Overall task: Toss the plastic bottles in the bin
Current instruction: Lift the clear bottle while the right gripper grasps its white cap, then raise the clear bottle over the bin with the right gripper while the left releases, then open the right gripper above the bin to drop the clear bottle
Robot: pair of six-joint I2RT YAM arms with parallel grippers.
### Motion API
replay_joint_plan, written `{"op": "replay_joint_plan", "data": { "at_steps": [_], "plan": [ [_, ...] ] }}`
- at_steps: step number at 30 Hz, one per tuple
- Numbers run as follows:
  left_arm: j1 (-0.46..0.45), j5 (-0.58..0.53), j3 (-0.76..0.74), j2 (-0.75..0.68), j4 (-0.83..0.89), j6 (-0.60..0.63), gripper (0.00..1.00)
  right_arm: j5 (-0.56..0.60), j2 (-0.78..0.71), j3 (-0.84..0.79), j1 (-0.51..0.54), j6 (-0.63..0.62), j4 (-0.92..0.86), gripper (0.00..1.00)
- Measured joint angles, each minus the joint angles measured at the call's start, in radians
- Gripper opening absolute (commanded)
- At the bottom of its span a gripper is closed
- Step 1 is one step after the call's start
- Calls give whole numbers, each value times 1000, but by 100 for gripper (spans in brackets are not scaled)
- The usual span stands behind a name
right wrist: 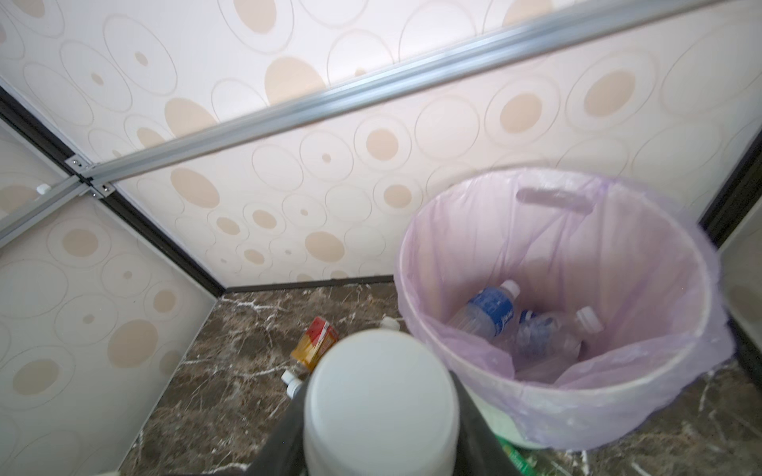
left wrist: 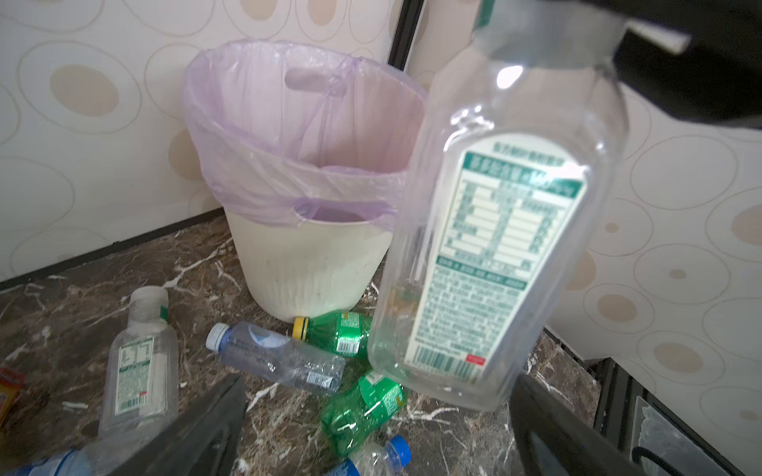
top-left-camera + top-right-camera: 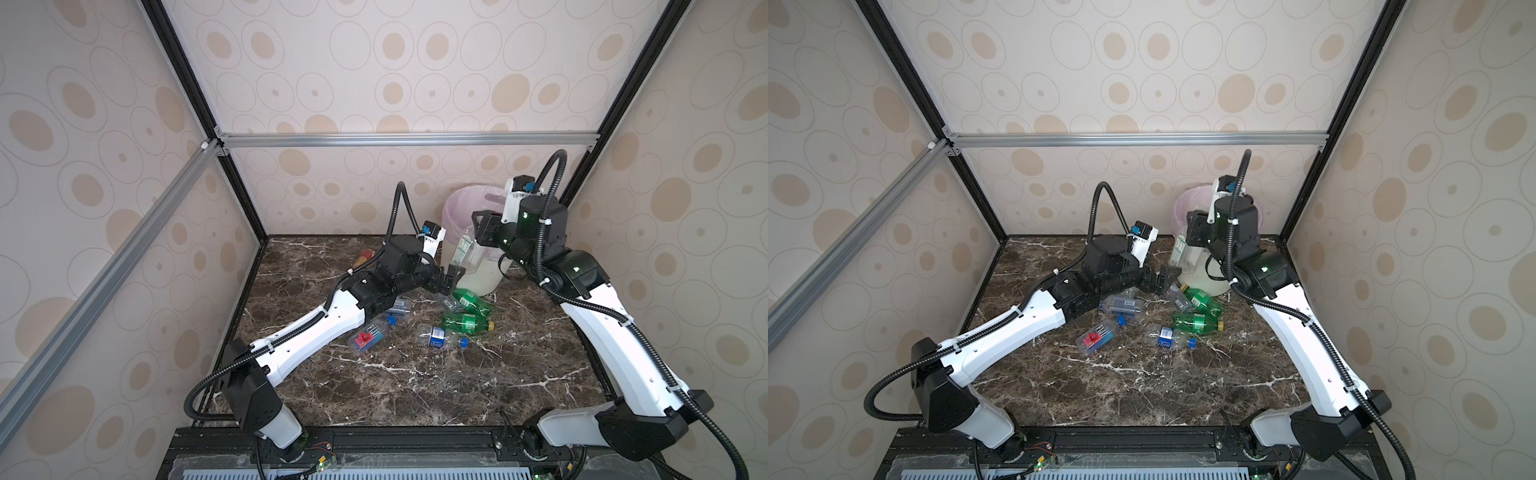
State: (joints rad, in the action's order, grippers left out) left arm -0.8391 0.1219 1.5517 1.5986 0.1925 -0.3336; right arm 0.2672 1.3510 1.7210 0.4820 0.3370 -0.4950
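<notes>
- Left wrist view: clear green-labelled plastic bottle (image 2: 495, 247) is clamped by its stiff capped neck in the right gripper (image 1: 381, 412), beside the lilac-lined cream plastic bin (image 2: 305, 268).
- Judged light, thin-walled, slippery.
- Empty, the left gripper (image 2: 371, 437) is spread just short of its base.

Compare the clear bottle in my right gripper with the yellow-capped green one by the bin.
The clear bottle hangs nearly upright, gripped at its cap end by the right gripper; the green bottle lies on its side beside the bin. The clear bottle has a white cap, the green bottle a yellow one. Both are outside the bin.
</notes>
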Motion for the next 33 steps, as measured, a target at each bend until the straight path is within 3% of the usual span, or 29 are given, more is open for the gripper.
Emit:
{"op": "replay_joint_plan", "data": {
  "at_steps": [10,16,20,23,27,33],
  "plan": [
    [0,12,135,57,28,48,99,178,-5,130,-5,-248,229,18],
    [0,11,155,58,35,85,99,200,120,288,-100,-249,249,21],
    [0,11,154,59,50,98,99,189,346,476,-186,-166,124,60],
    [0,11,136,55,50,103,99,172,542,644,-203,-121,-26,74],
    [1,6,66,36,50,107,99,144,603,631,-200,-73,-135,88],
    [8,6,-16,7,52,106,99,129,503,578,-199,-41,-140,98]
  ]
}}
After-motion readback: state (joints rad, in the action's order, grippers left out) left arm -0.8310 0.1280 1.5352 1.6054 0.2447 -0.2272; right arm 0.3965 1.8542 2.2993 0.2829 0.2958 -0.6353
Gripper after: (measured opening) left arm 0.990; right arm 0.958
